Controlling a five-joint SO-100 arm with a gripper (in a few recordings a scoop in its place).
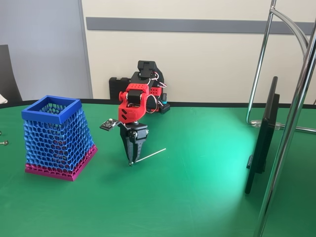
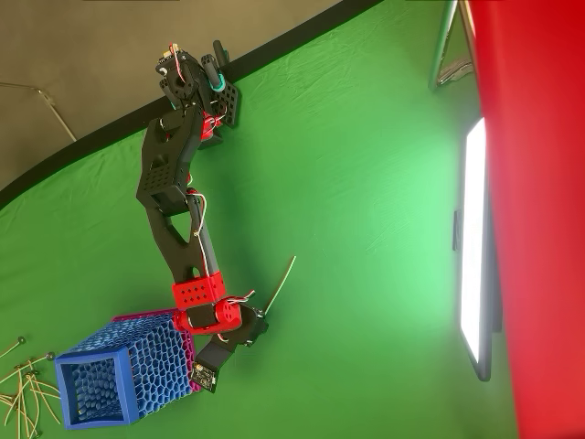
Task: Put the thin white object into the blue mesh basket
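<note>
The gripper (image 1: 132,160) points down at the green table (image 1: 197,197), its jaws still part open at one end of the thin white object (image 1: 150,155) (the rest angles up to the right). The blue mesh basket (image 1: 53,138) stands nearby to the left.

- My gripper (image 1: 131,157) looks like matt black plastic; the wrist housing (image 1: 132,105) above it is matt red plastic with a faintly layered, printed look.
- The stick (image 1: 150,155) at my jaws is smooth and pale, slightly shiny; I cannot tell its material.
- The basket (image 1: 55,136) is printed plastic: open honeycomb mesh, a solid matt blue rim, a magenta mesh base.
- The table (image 1: 197,197) is covered in matt green cloth, like felt.
- The stand (image 1: 289,123) at the right of the fixed view is glossy chromed metal tube.
</note>
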